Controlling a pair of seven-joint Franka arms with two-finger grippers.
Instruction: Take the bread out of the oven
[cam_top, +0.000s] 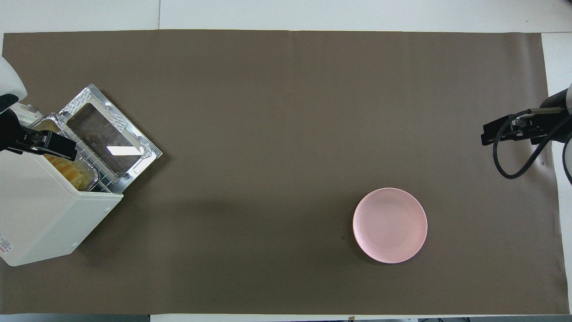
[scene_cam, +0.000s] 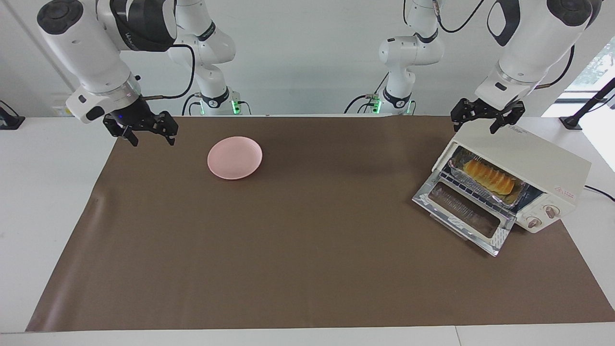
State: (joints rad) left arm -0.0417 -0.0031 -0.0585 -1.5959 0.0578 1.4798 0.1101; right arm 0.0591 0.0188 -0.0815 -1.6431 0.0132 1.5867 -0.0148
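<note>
The cream-white oven stands at the left arm's end of the table with its glass door dropped open. The golden ridged bread lies inside in a foil tray on the wire rack. In the overhead view the bread shows only partly under the oven top edge. My left gripper hangs open over the oven's top, holding nothing; the overhead view shows the left gripper above the oven mouth. My right gripper hangs open and empty over the mat's edge at the right arm's end.
A pink plate sits on the brown mat, toward the right arm's end and near the robots; it holds nothing. The same plate shows in the overhead view. White tabletop borders the mat on three sides.
</note>
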